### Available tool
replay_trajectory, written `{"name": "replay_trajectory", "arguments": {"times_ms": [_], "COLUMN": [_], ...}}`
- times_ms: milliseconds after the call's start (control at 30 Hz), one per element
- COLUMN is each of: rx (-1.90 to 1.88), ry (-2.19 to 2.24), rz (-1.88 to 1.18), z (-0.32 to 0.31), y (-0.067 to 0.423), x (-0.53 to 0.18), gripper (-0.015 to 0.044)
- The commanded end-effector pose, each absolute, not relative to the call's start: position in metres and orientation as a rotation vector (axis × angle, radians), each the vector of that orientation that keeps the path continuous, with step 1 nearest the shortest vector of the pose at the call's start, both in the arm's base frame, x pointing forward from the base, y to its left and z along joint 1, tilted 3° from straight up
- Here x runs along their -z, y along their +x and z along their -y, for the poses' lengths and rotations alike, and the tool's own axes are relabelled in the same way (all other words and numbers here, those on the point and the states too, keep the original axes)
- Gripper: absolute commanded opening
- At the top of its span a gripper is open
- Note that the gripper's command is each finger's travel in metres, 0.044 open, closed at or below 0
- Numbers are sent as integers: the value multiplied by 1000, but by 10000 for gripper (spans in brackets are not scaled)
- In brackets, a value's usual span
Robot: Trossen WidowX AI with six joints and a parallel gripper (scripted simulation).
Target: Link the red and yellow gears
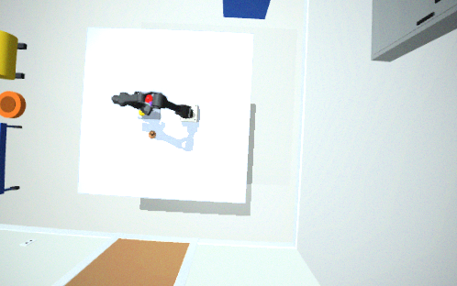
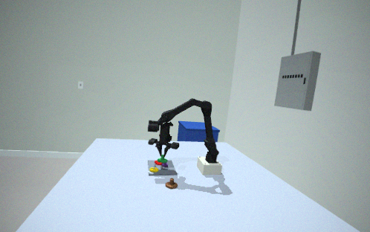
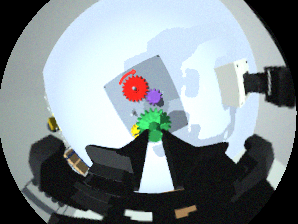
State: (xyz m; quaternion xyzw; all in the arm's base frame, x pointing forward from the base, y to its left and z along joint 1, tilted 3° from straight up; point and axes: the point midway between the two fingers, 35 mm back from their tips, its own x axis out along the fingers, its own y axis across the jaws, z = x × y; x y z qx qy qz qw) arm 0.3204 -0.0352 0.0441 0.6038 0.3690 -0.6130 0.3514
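The grey board (image 2: pixel 169 172) (image 3: pixel 160 72) carries the red gear (image 3: pixel 137 88) (image 2: pixel 158 162) and the yellow gear (image 2: pixel 154 169) (image 3: pixel 135 130), partly hidden in the wrist view. A small purple gear (image 3: pixel 154 96) (image 2: pixel 165 165) is on the board beside the red gear, edges close together or touching. My gripper (image 3: pixel 154 131) (image 2: pixel 163 156) is shut on the green gear (image 3: pixel 152 119) (image 2: pixel 162 160) and holds it above the board. An empty peg (image 3: pixel 134 113) shows between the red and yellow gears. Other pegs are hidden or too small to tell.
A loose brown gear (image 1: pixel 152 134) (image 2: pixel 171 184) with an upright knob stands on the table, off the board. The arm's white base (image 2: pixel 209 166) (image 3: pixel 231 83) stands to one side of the board. The arm covers much of the board in the top view.
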Motion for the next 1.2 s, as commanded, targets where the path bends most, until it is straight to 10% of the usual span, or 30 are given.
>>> {"name": "replay_trajectory", "arguments": {"times_ms": [0, 1167], "rx": [1596, 1665], "ry": [1568, 1634], "rz": [-947, -881], "z": [35, 35], "y": [320, 318], "x": [-44, -1], "gripper": [0, 0]}}
